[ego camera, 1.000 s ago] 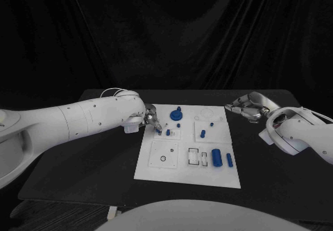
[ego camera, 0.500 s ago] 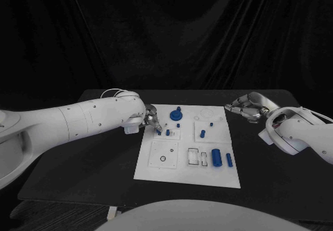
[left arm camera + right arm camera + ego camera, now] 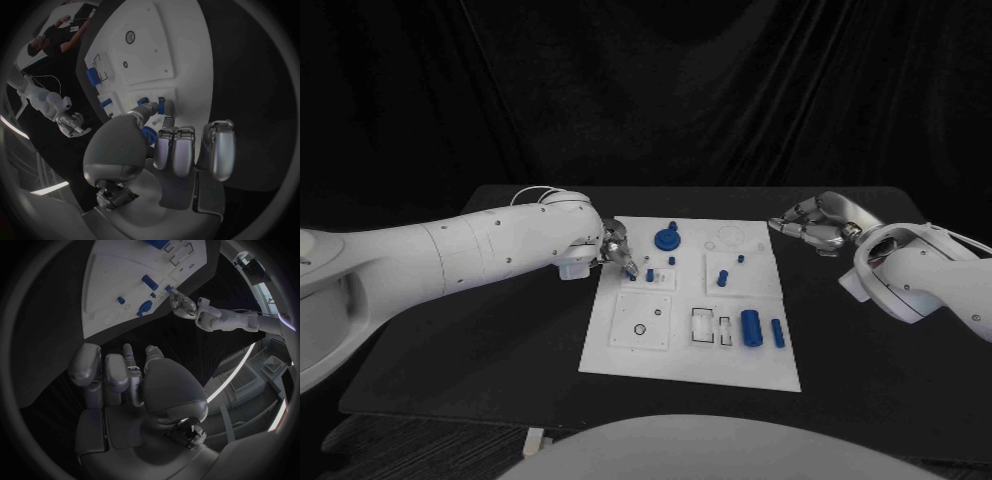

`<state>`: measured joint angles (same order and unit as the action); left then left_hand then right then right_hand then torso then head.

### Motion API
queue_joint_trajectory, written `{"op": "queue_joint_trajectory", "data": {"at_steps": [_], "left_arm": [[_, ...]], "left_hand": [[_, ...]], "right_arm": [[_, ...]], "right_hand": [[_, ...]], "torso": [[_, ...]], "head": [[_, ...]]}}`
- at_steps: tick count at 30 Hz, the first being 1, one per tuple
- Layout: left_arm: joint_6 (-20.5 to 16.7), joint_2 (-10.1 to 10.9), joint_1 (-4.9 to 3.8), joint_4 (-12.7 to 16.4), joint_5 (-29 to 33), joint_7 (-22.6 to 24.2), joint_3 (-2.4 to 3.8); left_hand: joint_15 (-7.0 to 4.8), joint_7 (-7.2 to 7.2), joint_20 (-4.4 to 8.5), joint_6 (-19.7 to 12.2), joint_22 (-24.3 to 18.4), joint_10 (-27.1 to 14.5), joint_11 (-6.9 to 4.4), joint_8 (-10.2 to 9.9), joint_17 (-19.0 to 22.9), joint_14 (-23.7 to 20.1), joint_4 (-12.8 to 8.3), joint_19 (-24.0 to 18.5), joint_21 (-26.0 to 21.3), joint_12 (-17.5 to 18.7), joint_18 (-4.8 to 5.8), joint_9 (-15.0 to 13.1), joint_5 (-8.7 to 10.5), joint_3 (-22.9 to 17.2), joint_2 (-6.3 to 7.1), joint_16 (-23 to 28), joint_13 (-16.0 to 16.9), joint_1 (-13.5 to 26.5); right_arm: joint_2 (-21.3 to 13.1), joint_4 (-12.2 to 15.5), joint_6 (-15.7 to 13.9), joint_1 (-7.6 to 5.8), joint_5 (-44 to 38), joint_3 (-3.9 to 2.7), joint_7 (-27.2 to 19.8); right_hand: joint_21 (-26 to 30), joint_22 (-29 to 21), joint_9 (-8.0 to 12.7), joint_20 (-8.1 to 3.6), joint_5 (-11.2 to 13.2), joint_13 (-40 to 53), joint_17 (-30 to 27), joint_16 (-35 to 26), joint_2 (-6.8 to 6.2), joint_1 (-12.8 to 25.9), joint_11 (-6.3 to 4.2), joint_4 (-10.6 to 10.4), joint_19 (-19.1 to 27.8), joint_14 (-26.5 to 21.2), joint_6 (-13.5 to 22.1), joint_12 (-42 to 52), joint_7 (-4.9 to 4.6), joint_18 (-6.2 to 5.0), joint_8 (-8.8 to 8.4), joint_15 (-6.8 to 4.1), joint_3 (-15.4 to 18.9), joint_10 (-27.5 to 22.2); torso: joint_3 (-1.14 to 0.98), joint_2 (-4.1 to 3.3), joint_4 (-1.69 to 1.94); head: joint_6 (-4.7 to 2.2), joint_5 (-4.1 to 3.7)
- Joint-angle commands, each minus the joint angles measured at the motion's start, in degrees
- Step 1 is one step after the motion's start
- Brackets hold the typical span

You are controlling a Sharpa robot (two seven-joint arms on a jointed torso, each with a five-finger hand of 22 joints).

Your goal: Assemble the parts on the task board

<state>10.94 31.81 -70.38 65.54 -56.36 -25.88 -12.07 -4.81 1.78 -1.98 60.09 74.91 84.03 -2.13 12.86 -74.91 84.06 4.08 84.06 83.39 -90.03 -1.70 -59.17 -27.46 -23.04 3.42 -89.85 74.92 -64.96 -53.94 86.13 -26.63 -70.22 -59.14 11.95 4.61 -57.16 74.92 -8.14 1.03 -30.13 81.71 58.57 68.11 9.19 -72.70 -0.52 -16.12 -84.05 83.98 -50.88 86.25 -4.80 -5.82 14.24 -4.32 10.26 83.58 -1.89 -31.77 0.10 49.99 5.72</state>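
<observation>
The white task board [image 3: 687,352] lies in the middle of the black table. My left hand [image 3: 612,249] reaches over the board's upper left part. Its thumb and a finger pinch a small blue peg [image 3: 160,106] that stands at the board there, while the other fingers [image 3: 185,150] are curled in. A second small peg [image 3: 648,273] stands just beside it. My right hand [image 3: 815,226] hovers off the board's far right corner with its fingers [image 3: 106,372] curled in on nothing. A round blue part [image 3: 668,239], an upright peg [image 3: 721,278] and two blue cylinders [image 3: 750,327] sit on the board.
Bare black tabletop [image 3: 862,360] surrounds the board on every side. The board [image 3: 115,285] and my left hand [image 3: 185,305] also appear in the right wrist view. Empty slots [image 3: 710,325] and a small ring [image 3: 639,329] lie in the board's near half.
My left hand's fingertips have edged slightly across, at the same height, at the peg. The right hand has stayed put.
</observation>
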Motion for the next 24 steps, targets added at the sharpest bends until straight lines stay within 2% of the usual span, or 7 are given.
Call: {"op": "queue_joint_trajectory", "data": {"at_steps": [1,16,24], "left_arm": [[0.67,0.14,0.41,0.25,0.25,-0.11,-0.11],[0.19,0.5,0.53,0.79,0.25,0.07,-0.11],[-1.83,1.55,0.54,1.91,0.25,1.05,-0.11]], "left_hand": [[-0.25,-0.34,0.51,0.02,12.56,5.97,-0.39,-0.21,-15.09,5.94,-0.11,1.42,-0.29,0.03,-0.19,0.01,-0.07,-0.61,-0.62,-0.15,15.08,0.13],[-0.24,-0.33,0.51,0.0,12.52,5.97,-0.38,-0.24,-15.09,5.94,-0.19,1.34,-0.4,0.03,-0.22,0.03,-0.05,-0.69,-0.63,-0.15,15.08,0.1],[-0.22,-0.31,0.49,0.0,12.54,5.97,-0.36,-0.27,-15.09,5.94,-0.34,1.36,-0.38,0.03,-0.21,0.05,-0.4,-0.89,-0.63,-0.15,15.08,0.07]], "right_arm": [[-0.01,0.0,0.38,0.15,-0.06,-0.04,0.46],[-0.01,-0.02,0.47,0.16,-0.06,-0.04,0.79],[-0.1,0.02,0.48,0.17,-0.06,-0.04,0.88]], "right_hand": [[0.2,3.59,0.05,0.25,-0.15,-0.1,0.02,-0.1,-0.02,-0.42,-0.17,-0.19,-1.32,1.36,-0.33,-0.17,-0.15,-0.18,0.18,-0.38,0.02,2.54],[0.23,3.59,0.08,0.25,-0.14,-0.14,-0.07,-0.17,-0.04,-0.43,-0.17,-0.2,-1.31,1.35,-0.29,-0.19,-0.17,-0.19,0.15,-0.37,0.04,2.52],[0.34,3.57,0.11,0.26,-0.14,-0.24,-0.16,-0.23,0.0,-0.45,-0.18,-0.22,-1.3,1.33,-0.19,-0.23,-0.19,-0.2,0.09,-0.37,0.03,2.48]], "torso": [[0.0,-0.04,0.02],[0.0,0.0,0.02],[0.0,-0.03,0.01]], "head": [[0.01,0.05],[0.01,-0.06],[0.01,-0.01]]}}
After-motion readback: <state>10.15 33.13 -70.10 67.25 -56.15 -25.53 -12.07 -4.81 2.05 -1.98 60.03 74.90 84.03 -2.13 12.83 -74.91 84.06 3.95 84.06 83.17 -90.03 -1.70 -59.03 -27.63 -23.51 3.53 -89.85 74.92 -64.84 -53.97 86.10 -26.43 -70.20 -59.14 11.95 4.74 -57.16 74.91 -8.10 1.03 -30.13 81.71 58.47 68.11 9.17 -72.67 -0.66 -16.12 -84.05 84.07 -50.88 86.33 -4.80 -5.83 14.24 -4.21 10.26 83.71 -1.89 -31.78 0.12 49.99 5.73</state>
